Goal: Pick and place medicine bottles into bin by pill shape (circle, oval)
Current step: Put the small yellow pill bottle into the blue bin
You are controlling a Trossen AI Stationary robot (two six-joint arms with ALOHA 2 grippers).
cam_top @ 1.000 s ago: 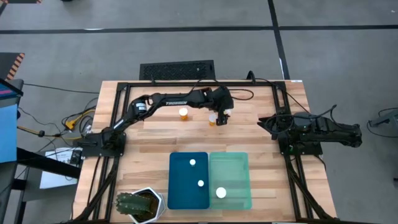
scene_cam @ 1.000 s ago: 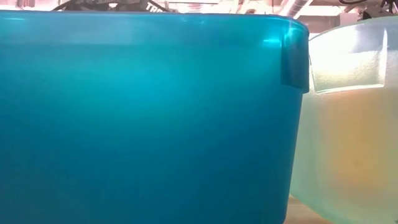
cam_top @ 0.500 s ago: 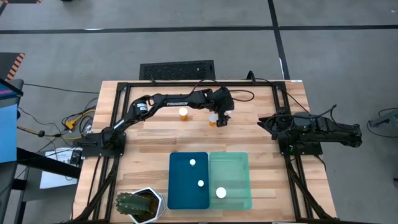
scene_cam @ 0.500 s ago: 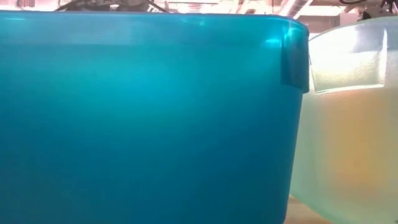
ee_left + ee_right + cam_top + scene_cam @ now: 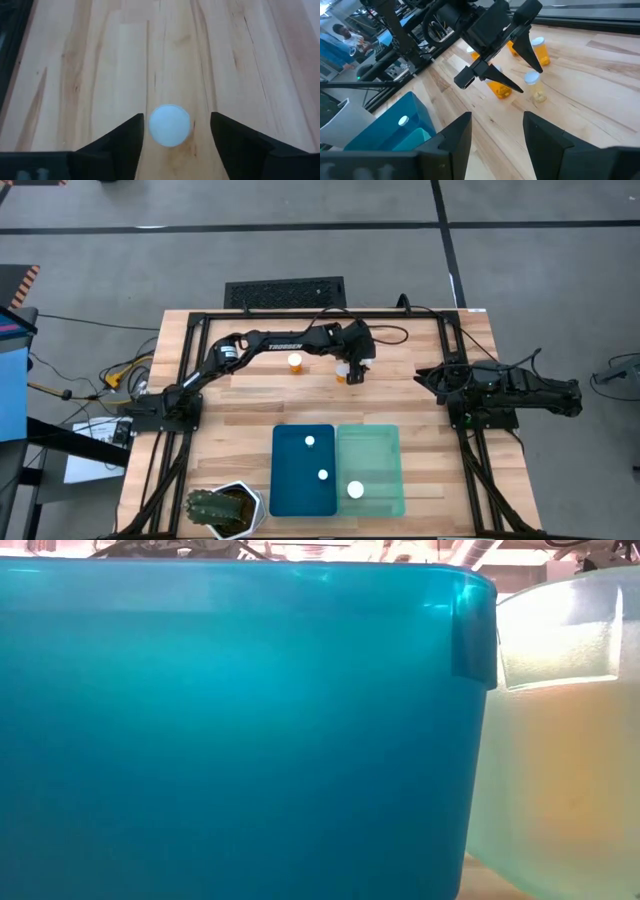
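Clear bottle (image 5: 169, 125) btwn open left gripper (image 5: 175, 131) fingers, not yet gripped.

High view looks straight down, far enough up to take in the whole table (image 5: 200, 420), both arms and the floor around. Low view sits at table height, pressed right up against the blue tray (image 5: 240, 730), mint tray (image 5: 560, 740) at its side; beyond them only a sliver of what may be ceiling. Left wrist camera stares down close between its own fingers (image 5: 117, 147) at a white cap (image 5: 170, 125). Right wrist camera looks across the table at the left arm (image 5: 490, 30), sharing those trays with the overhead.
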